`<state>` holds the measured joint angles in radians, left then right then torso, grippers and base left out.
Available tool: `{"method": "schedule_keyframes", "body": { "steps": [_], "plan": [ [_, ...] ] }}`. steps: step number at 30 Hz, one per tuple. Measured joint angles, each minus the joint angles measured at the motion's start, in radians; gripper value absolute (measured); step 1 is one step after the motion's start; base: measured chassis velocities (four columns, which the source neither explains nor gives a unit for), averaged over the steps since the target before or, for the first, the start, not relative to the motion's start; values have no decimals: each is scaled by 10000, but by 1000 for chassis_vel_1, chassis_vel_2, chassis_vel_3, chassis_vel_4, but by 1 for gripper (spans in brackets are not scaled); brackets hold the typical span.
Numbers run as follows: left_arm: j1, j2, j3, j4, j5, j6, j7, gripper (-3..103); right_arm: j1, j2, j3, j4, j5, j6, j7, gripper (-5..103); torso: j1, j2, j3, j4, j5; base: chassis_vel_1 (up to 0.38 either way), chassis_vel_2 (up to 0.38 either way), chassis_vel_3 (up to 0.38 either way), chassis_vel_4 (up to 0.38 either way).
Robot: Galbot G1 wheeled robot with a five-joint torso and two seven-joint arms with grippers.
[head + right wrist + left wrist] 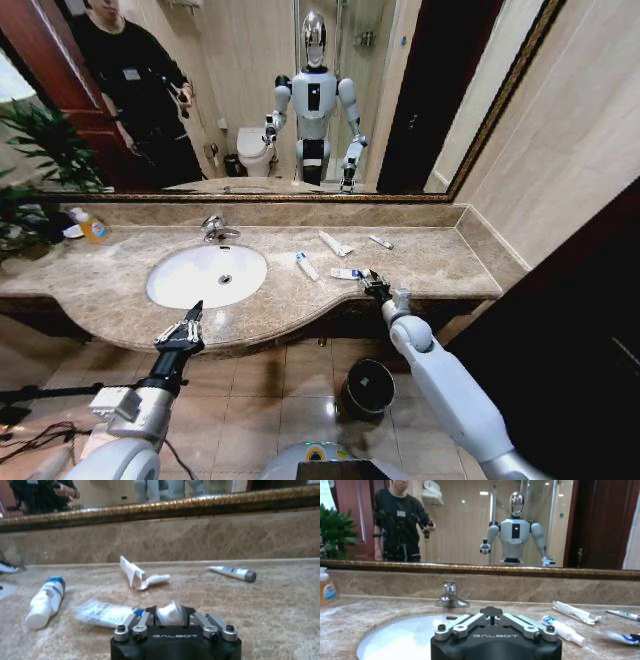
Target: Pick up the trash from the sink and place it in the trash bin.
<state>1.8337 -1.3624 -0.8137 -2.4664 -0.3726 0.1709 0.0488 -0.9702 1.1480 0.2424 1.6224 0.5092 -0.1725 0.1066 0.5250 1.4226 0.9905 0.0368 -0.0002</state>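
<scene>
A: Head view first: how far along?

B: Barely begun. The tubes lie on the marble surface (420, 262) beside the sink (206, 276); the trash bin (369, 386) waits on the floor. Left gripper (186, 329) hovers by the basin, jaws narrow.

A: Left wrist view?

B: The tap (451, 595).

A: Right wrist?

B: Right gripper (169, 615), jaws closing on a white sachet (169, 613); a blue-capped tube (45, 602), a crumpled tube (137, 575) and a grey-capped tube (232, 572) remain.

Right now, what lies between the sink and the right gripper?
In the head view, a white tube with a blue cap lies on the counter between the sink and the right gripper.
</scene>
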Motion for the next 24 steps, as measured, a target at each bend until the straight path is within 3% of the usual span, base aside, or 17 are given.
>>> {"method": "schedule_keyframes", "body": {
  "steps": [5, 24],
  "plan": [
    [0, 0, 0, 0, 0, 0, 0, 0, -90, -29, 40, 75, 2, 54, -26, 21, 0, 0, 0, 0, 1, 0, 0, 0, 0],
    [0, 0, 0, 0, 0, 0, -1, 0, -472, -178, 296, 1119, 4, 43, -14, 21, 0, 0, 1, 0, 2, 0, 0, 0, 0]
  ]
}}
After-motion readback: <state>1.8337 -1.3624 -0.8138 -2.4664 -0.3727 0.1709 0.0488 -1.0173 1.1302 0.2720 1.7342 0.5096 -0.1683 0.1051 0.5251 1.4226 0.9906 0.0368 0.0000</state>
